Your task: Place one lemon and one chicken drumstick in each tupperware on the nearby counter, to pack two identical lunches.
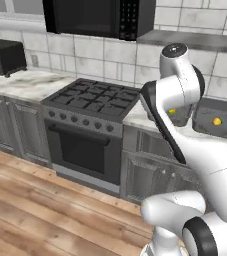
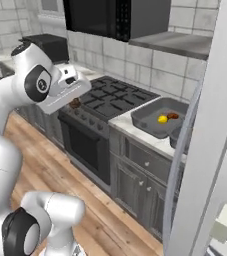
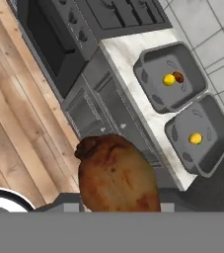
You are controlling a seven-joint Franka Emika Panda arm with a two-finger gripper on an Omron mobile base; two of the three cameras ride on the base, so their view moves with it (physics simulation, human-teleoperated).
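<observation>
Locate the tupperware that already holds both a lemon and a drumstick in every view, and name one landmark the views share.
Left base view: the tupperware is right of centre, mostly hidden behind the arm.
Right base view: the tupperware is right of centre, on the counter.
Hand view: the tupperware is upper right, the tray closer to the stove.
Shared landmark: the stove next to it.

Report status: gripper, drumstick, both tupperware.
Gripper shut on second chicken drumstick, high above the floor. Tupperware nearest the stove has lemon and drumstick; other tupperware only a lemon. Nothing in the way.
</observation>
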